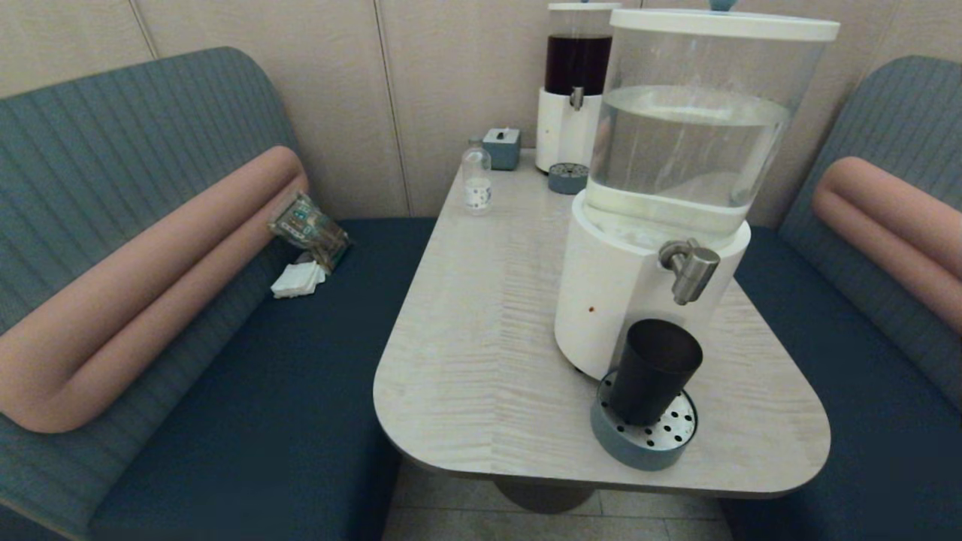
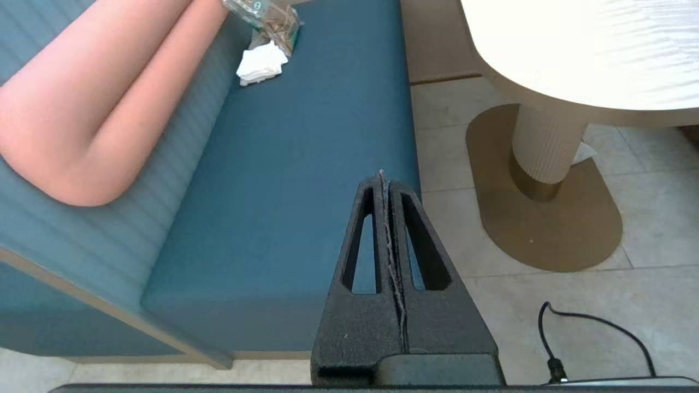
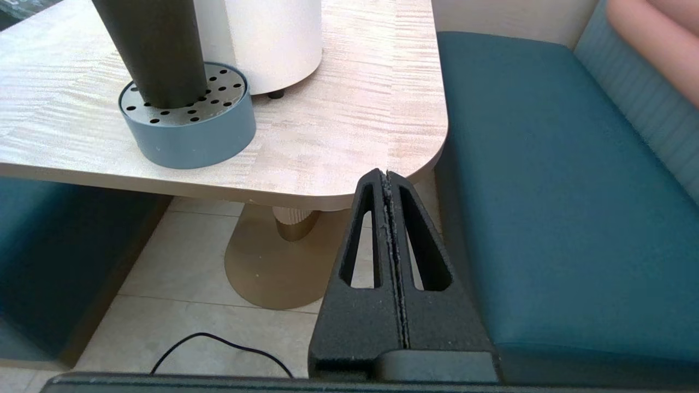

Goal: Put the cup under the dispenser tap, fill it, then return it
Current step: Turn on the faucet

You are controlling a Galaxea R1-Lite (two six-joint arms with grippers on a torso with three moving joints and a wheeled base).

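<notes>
The black cup (image 1: 652, 370) stands upright on the round grey-blue drip tray (image 1: 643, 443) at the table's front, right below the brushed-steel dispenser tap (image 1: 690, 269) of the big white-based dispenser (image 1: 676, 173). The right wrist view shows the cup (image 3: 153, 49) and the drip tray (image 3: 191, 131) from low down. My right gripper (image 3: 386, 173) is shut and empty, below and in front of the table's front right corner. My left gripper (image 2: 382, 176) is also shut and empty, low over the left bench's front edge. Neither arm shows in the head view.
A slimmer dark-liquid dispenser (image 1: 576, 83) with its own small tray (image 1: 568, 178), a small clear bottle (image 1: 476, 179) and a blue box (image 1: 502, 147) stand at the table's back. Benches flank the table (image 1: 481, 338); its pedestal (image 2: 546, 147) stands on the floor. A cable (image 3: 218, 344) lies there.
</notes>
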